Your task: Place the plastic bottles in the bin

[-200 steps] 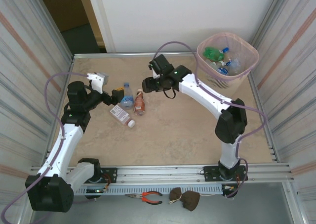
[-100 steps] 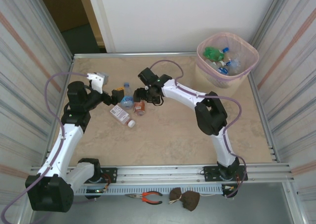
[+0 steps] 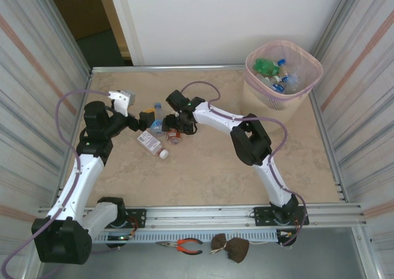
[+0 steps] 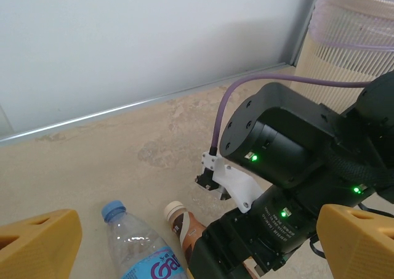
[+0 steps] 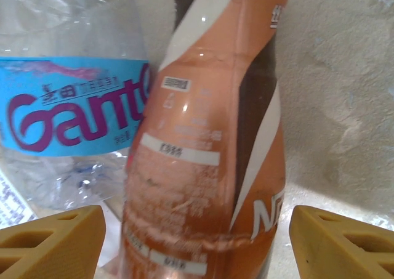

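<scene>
Three plastic bottles lie left of the table's middle: a clear one with a blue label (image 3: 158, 124) (image 5: 68, 106), an orange-brown one (image 3: 175, 135) (image 5: 209, 149) and a small one with a white cap (image 3: 152, 144). My right gripper (image 3: 175, 129) (image 5: 197, 242) is low over the orange-brown bottle, open, one yellow finger (image 5: 52, 242) on each side of it with gaps. My left gripper (image 3: 136, 109) hovers open just left of the bottles, holding nothing. The pale pink bin (image 3: 308, 57) (image 4: 354, 39) stands at the far right corner with several bottles inside.
Striped curtains close in both sides of the table (image 3: 203, 174). The right arm's links (image 3: 249, 140) stretch across the middle. Pliers (image 3: 184, 246) and a brown object (image 3: 231, 247) lie below the front rail.
My right arm has swung left and down from mid-table onto the orange-brown bottle. The left arm and the bottles have not moved.
</scene>
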`<state>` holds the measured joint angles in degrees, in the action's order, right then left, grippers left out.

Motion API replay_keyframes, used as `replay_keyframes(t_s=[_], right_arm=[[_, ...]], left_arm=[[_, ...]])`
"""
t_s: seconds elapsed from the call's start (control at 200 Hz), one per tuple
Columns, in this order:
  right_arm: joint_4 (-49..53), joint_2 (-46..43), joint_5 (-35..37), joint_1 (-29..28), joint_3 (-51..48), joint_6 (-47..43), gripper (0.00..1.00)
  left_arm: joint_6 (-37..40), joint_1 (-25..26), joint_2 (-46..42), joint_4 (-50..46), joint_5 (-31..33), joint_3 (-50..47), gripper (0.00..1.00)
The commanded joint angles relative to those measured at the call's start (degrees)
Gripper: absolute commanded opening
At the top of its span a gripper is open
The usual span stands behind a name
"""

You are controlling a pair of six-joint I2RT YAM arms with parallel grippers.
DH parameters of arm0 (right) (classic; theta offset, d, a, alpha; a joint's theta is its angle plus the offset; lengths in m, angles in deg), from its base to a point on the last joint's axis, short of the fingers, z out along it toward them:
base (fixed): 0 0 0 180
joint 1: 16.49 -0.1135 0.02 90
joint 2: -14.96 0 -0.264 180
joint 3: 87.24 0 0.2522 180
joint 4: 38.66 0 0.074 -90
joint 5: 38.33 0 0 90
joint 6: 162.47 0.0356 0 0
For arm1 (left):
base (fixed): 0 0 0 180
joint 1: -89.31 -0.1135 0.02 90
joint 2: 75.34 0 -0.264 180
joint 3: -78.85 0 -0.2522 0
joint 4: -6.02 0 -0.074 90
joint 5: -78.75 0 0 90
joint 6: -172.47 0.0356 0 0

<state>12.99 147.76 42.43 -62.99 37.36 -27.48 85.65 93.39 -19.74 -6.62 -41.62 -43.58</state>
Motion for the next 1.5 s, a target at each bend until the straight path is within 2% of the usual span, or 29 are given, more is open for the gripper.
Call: replay_keyframes(t_s=[0.0, 0.331, 0.576, 1.077, 1.493], right_arm=[[2.0, 1.7, -0.3, -0.2, 1.8, 1.3, 0.76], [2.4, 2.4, 0.1, -0.2, 1.5, 1.0, 0.69], [2.7, -0.3, 2.0, -0.2, 0.6, 0.5, 0.62], [4.5, -12.6, 4.9, 2.8, -1.4, -3.1, 0.59], [10.7, -25.0, 10.5, 8.5, 2.1, -11.8, 0.59]], left_arm=[[0.3, -0.5, -0.4, 0.8, -0.3, 1.3, 0.99], [0.3, -0.5, -0.6, 0.7, -0.1, 1.3, 0.99], [0.3, -0.5, -0.5, 0.8, -0.1, 1.2, 0.99], [0.1, -0.5, -0.4, 1.1, -0.5, 1.3, 0.99], [-0.1, -0.5, 0.1, 1.2, -0.7, 1.3, 0.99]])
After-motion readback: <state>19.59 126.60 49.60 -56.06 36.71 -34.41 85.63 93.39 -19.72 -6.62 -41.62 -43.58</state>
